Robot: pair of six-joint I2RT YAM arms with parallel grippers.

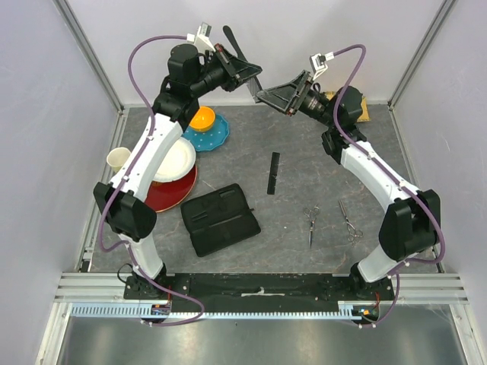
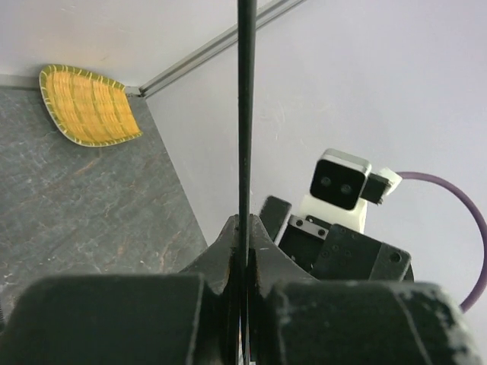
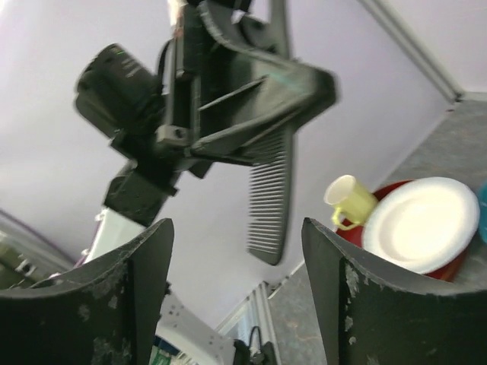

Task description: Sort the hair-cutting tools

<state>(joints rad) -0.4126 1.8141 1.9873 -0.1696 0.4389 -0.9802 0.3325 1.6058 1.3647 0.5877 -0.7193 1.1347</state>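
Closest to my right wrist lens, the right gripper (image 3: 236, 236) has its two dark fingers (image 3: 144, 296) spread wide. Through the gap between them I see the left gripper (image 3: 243, 91) facing me a little way off, not touching. It is pinching the handled comb (image 3: 270, 190), whose toothed end hangs below it with the teeth clearly visible. From the left wrist view, that gripper's pads are pressed together on the comb, which I see edge-on as a thin black line running straight up the frame. From the top camera, both grippers are raised over the far end of the table (image 1: 304, 144), pointing at each other. Down on the grey surface, the second comb (image 1: 273, 173) lies flat near the middle. Nearer the right arm's base, a pair of silver scissors (image 1: 312, 224) lies flat, with the other scissors (image 1: 349, 220) just to its right, the two apart. A black zip case (image 1: 221, 219) lies to their left, in front of the left arm. Beside that arm are a red plate (image 1: 171, 196) with a white plate (image 1: 171, 161) on it, a pale cup (image 1: 118, 158), and a blue plate (image 1: 213, 137) with an orange bowl (image 1: 202, 118). A yellow woven tray (image 2: 87, 106) sits in the far right corner.
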